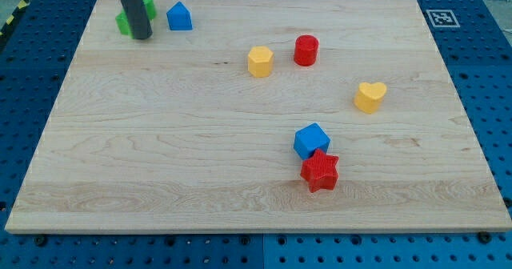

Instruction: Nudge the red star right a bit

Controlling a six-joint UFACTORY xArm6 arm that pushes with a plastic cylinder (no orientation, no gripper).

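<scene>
Look to the view's top left: my tip (142, 36) sits on the tabletop (160, 157), right against a green block (126, 21) that the rod half hides, so you can't make out its shape. There's no claw on this arm, so no wide or narrow to call; it's a plain dark rod.

Just to the right of the tip, a blue house-shaped block (180, 17) stands close by but apart from it.

Now count with me: eight blocks in all. Two red, two blue, two yellow, two green.

Up in the middle you've got a yellow hexagon (260, 62) and a red cylinder (306, 50) near each other, a gap between them. Further toward the view's right, a yellow heart (370, 96) sits alone.

And here's your target: the red star (320, 170) lies low on the tabletop, right of centre, toward the view's bottom. A blue cube (311, 140) is touching it from the upper left, the two pressed together.

The tip is well apart from the star, a good stretch of the tabletop between them.
</scene>
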